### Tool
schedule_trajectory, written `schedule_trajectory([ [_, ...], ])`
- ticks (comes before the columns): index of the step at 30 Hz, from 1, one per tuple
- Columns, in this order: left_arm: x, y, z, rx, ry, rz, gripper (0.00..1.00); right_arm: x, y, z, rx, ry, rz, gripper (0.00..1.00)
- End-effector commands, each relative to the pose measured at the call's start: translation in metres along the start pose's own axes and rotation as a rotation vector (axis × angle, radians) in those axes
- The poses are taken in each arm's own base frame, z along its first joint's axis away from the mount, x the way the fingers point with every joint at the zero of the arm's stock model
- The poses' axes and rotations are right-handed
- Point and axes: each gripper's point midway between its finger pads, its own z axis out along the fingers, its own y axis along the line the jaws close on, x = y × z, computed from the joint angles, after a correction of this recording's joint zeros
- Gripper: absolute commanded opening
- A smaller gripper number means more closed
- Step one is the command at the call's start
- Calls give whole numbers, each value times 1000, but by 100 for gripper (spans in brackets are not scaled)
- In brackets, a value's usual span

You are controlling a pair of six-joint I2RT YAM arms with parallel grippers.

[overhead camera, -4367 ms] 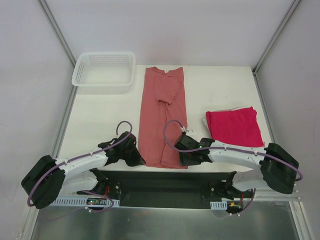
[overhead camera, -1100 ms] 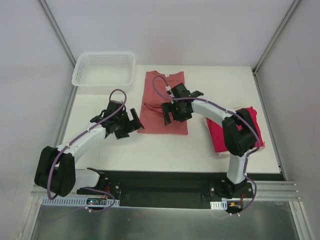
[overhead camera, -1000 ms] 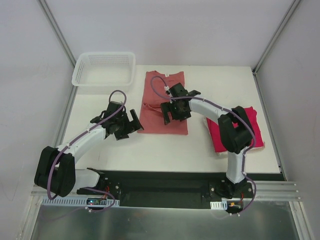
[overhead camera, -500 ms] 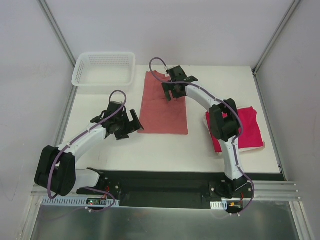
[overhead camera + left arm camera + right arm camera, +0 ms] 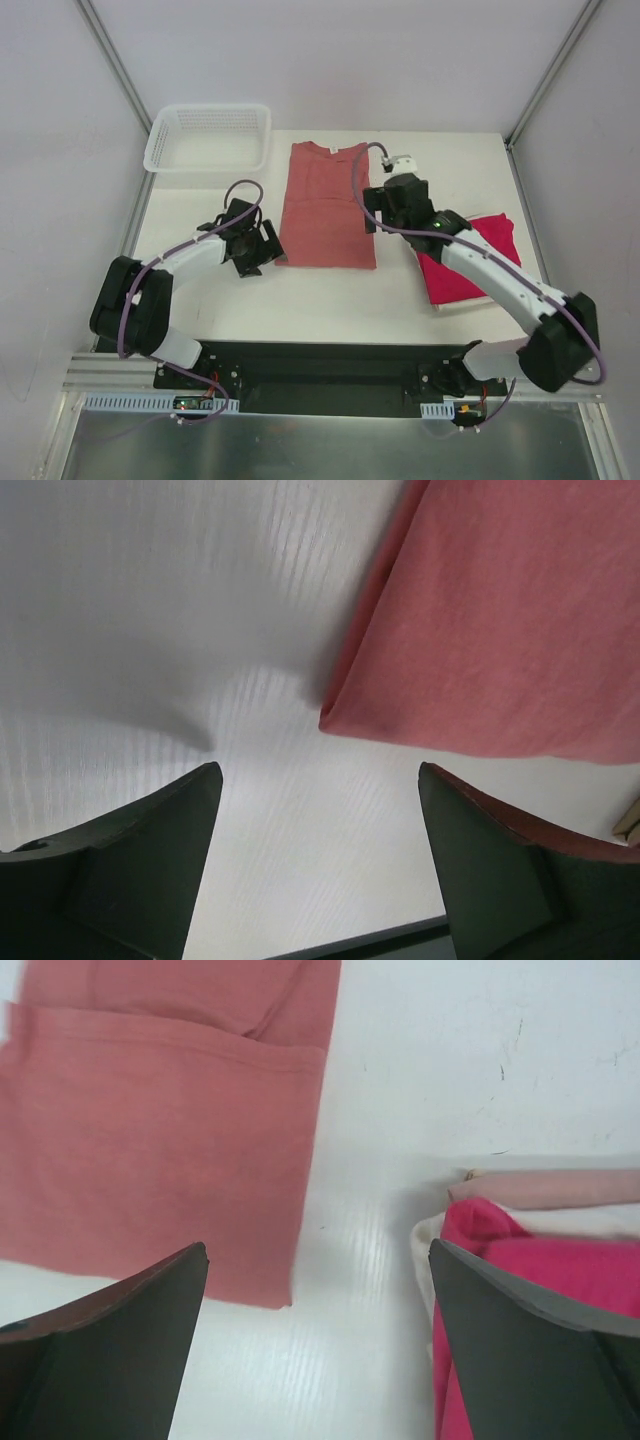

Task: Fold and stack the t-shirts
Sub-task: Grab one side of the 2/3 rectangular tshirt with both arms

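The salmon-pink t-shirt [image 5: 328,205] lies folded in half, flat in the middle of the table, collar at the far end. The crimson t-shirt [image 5: 470,258] sits folded at the right, on top of whitish and pale pink cloth. My left gripper [image 5: 264,245] hovers open by the pink shirt's near left corner [image 5: 335,720], bare table between its fingers [image 5: 180,830]. My right gripper [image 5: 385,213] stands open over the bare strip between the two shirts. In the right wrist view, the pink t-shirt [image 5: 150,1150] is on the left and the crimson t-shirt [image 5: 545,1275] on the right of the gripper [image 5: 318,1255].
A white mesh basket [image 5: 208,135] stands at the far left corner of the table [image 5: 200,290]. Metal frame posts rise at both far corners. The black base rail runs along the near edge.
The long pink shirt was folded in half. My right arm has drawn back from its collar end to its right side. My left jaws have opened wide and the arm has shifted slightly.
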Motion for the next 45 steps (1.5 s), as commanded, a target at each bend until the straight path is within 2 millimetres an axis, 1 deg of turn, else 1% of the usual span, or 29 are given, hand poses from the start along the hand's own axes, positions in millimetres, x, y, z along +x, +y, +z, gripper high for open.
schedule_trajectory([
  [1,-20,-12,12,-15,-33,-24,75,16,6,-23,-84,-12,168,97],
  [3,-20,-12,16,-21,-21,-33,67,33,9,-26,-119,17,180,97],
  [4,-18,-11,21,-27,-5,-34,63,39,17,-28,-169,30,176,97],
  [5,-17,-13,23,-18,8,-35,51,42,19,-28,-179,35,179,97],
  [6,-15,-13,25,-18,20,-36,47,51,19,-28,-179,56,182,98],
  [9,-11,-10,31,-24,40,-47,38,64,18,-25,-170,86,198,99],
  [11,-10,-8,33,-29,43,-42,32,68,25,-26,-209,106,205,100],
  [12,-9,-9,35,-24,55,-38,25,71,28,-24,-219,120,207,97],
  [14,-8,-10,38,-18,68,-29,15,76,34,-22,-245,139,213,96],
  [16,-6,-9,42,-26,81,-29,0,83,41,-16,-266,175,215,95],
  [20,-5,-5,43,-34,77,-21,0,95,46,4,-225,253,225,89],
  [23,-4,1,41,-44,63,-21,0,102,49,17,-201,291,223,73],
  [24,-5,0,39,-41,53,-20,0,103,48,21,-189,297,223,65],
  [26,-5,3,39,-48,48,-18,0,107,47,31,-162,311,219,61],
  [27,-6,2,38,-45,42,-17,0,109,46,34,-154,320,214,56],
  [30,-5,4,39,-53,42,-21,0,118,45,43,-141,354,213,50],
  [32,-5,3,39,-52,43,-21,0,125,47,49,-146,373,207,49],
  [34,-5,4,40,-52,48,-19,0,129,48,53,-147,389,204,44],
  [35,-5,3,40,-52,45,-17,0,136,49,57,-142,410,199,42],
  [36,-5,4,41,-54,50,-17,0,137,51,59,-153,420,201,33],
  [37,-4,4,41,-54,52,-18,0,139,53,60,-160,430,207,29],
  [38,-3,5,41,-53,55,-18,0,141,54,60,-167,440,211,25],
  [39,-2,5,40,-50,56,-18,0,142,60,58,-200,445,219,14],
  [40,1,5,38,-46,63,-26,0,148,60,57,-200,453,225,7],
  [41,5,5,32,-30,60,-27,0,143,67,47,-255,443,244,3],
  [42,8,5,27,-19,56,-26,0,143,71,40,-286,440,253,1],
  [43,11,7,23,-23,35,-20,0,154,69,32,-286,465,251,1],
  [44,18,13,12,-13,12,-18,0,148,69,20,-300,445,263,1],
  [45,23,16,7,-7,4,-24,0,153,67,12,-298,464,270,1],
])
